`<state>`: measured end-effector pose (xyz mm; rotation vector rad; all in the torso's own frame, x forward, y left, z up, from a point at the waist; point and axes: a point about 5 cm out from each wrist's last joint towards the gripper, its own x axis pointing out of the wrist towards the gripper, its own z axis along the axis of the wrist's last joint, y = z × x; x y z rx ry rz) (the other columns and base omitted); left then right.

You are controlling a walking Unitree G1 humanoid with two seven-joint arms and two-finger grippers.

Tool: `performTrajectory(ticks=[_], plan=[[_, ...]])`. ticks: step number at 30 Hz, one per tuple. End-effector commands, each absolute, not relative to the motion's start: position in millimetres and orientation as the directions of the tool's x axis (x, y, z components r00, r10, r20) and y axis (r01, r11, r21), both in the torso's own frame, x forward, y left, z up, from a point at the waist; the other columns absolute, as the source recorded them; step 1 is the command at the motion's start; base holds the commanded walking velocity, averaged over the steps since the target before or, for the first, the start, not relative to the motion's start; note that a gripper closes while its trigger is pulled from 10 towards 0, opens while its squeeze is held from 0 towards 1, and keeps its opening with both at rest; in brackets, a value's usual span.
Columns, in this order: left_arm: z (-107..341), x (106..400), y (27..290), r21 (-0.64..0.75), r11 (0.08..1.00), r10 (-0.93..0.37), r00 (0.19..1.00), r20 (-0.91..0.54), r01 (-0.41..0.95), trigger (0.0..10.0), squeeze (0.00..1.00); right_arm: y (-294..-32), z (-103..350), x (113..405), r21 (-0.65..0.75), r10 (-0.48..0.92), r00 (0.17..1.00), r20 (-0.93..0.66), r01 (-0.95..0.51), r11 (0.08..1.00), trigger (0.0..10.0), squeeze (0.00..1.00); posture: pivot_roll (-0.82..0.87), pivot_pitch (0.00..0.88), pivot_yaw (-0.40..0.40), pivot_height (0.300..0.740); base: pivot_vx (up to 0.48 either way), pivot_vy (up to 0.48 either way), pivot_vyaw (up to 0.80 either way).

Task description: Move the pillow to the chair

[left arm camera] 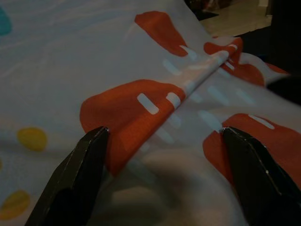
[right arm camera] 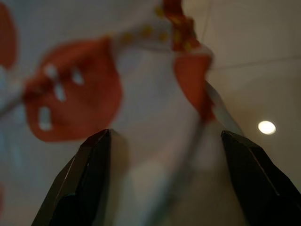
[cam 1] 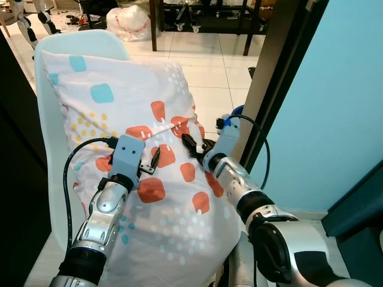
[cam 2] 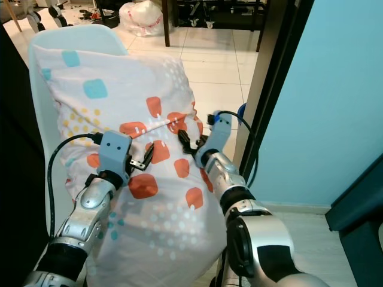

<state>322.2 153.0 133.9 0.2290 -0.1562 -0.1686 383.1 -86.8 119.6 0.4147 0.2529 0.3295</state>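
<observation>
Two grippers sit against one pillow (cam 1: 128, 119), and nearest the head camera are the two silver arms that carry them, reaching forward from the bottom of the frame. Left gripper (cam 1: 152, 161) has its two black fingers (left arm camera: 75, 179) spread apart, tips resting on the fabric with a raised fold of cloth between them; nothing is clamped. Right gripper (cam 1: 191, 145) likewise stands with its two fingers (right arm camera: 80, 179) apart, tips on or just over the cloth beside the pillow's right edge; whether they touch it cannot be told. Between the two grippers runs a crease across the pillowcase, crossing several orange patches.

Under and beyond both grippers, the pillow is white with orange, teal and yellow marks. It leans upright against the back of one white chair (cam 1: 84, 42), its lower part spread over the seat toward the robot.

Past the right gripper stands one dark door frame (cam 1: 281, 72), with a light blue wall (cam 1: 335, 101) on its far side. Beyond the chair lies a pale tiled floor (cam 1: 209, 66), and farther off one white plastic bag (cam 1: 127, 21) sits near dark furniture legs.
</observation>
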Motion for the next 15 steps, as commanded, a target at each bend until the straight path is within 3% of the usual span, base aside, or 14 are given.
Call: performTrajectory(ticks=[1,7,10,15], plan=[[130.3,322.2,159.3,0.235,0.964,-0.157,0.982,0.109,0.128,10.0,0.0,-88.0,102.4,376.2,0.407,0.359,0.893,-0.272,-0.231,0.884,10.0,0.0,0.01,0.094,-0.043,0.445,0.0,0.0,0.0],[129.1,322.0,161.8,0.192,0.975,-0.131,0.986,0.104,0.109,10.0,0.0,-84.8,80.6,363.7,0.492,0.416,0.821,-0.391,-0.196,0.848,10.0,0.0,0.01,0.096,-0.041,0.445,0.0,0.0,0.0],[125.4,322.2,165.3,0.116,0.99,-0.093,0.992,0.083,0.083,10.0,0.0,-74.0,65.2,350.8,0.574,0.485,0.738,-0.469,-0.162,0.803,10.0,0.0,0.01,0.096,-0.045,0.445,0.0,0.0,0.0],[122.4,320.8,165.6,0.093,0.992,-0.088,0.994,0.071,0.081,10.0,0.0,-70.6,61.4,347.5,0.593,0.49,0.72,-0.492,-0.136,0.794,10.0,0.0,0.01,0.094,-0.048,0.445,0.0,0.0,0.0]])
